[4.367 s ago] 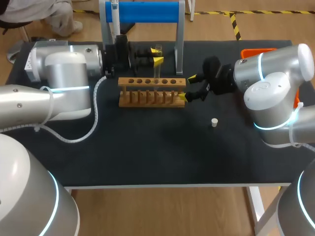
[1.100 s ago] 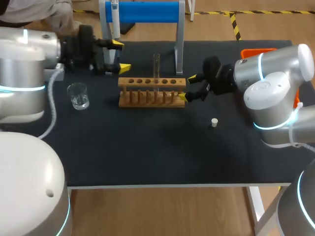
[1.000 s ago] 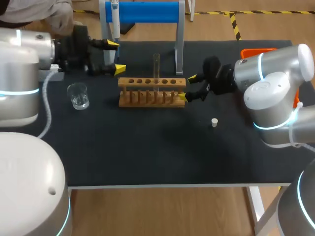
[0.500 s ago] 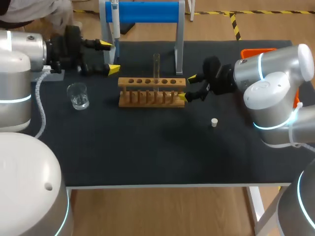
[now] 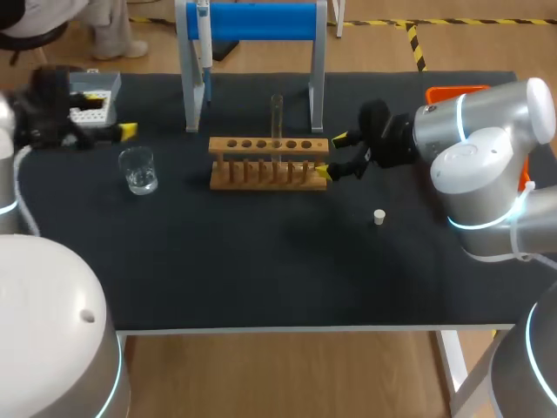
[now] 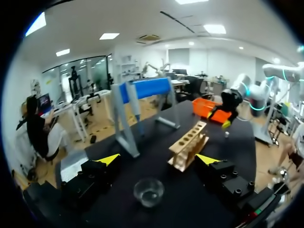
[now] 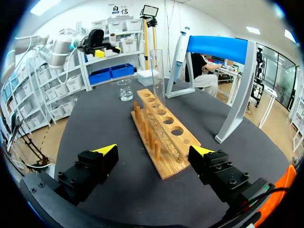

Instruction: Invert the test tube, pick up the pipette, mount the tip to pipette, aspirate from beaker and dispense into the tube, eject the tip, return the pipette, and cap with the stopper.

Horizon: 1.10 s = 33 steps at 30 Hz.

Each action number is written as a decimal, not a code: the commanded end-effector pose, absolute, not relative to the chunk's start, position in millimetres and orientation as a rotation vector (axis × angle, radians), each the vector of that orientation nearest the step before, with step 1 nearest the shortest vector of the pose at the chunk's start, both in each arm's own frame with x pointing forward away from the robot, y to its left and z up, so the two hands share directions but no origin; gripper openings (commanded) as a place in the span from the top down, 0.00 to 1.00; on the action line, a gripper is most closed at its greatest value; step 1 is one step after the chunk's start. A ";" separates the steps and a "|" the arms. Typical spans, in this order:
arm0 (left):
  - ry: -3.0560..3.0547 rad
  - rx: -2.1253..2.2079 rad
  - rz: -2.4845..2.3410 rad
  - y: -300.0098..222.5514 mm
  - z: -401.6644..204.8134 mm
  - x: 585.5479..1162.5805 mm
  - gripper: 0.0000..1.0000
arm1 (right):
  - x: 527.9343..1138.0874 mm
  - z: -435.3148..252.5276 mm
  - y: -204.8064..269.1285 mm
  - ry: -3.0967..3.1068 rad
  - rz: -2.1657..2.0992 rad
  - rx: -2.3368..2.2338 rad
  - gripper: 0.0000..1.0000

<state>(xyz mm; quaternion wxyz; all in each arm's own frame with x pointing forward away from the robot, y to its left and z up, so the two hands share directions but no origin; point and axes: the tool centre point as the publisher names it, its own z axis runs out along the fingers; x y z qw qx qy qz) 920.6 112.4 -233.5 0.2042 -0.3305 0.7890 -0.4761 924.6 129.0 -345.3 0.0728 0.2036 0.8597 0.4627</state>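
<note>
Left gripper [image 6: 158, 159] withdrew past the one beaker [image 5: 139, 170]; its and right gripper's [image 5: 331, 154] fingers apart.

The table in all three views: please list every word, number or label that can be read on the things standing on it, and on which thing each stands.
None can be read.
The light wooden tube rack, clear glass test tube, small glass beaker, white stopper, blue-barred grey stand and orange bin show no print.
The grey tip box and hanging pipette: any marking is too small to read.
</note>
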 end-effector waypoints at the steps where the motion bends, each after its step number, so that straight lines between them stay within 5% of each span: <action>1: 2.043 -1.106 -1.237 158.4 -229.8 886.8 0.00 | 924.3 -345.0 128.3 2.583 1.390 0.611 0.00; 12: 1.837 -1.342 -1.077 215.4 -250.7 877.6 0.00 | 924.3 -345.0 128.3 2.583 1.390 0.611 0.00; 33: 1.788 -1.387 -1.002 221.8 -250.6 877.6 0.00 | 924.3 -345.0 128.3 2.583 1.390 0.611 0.00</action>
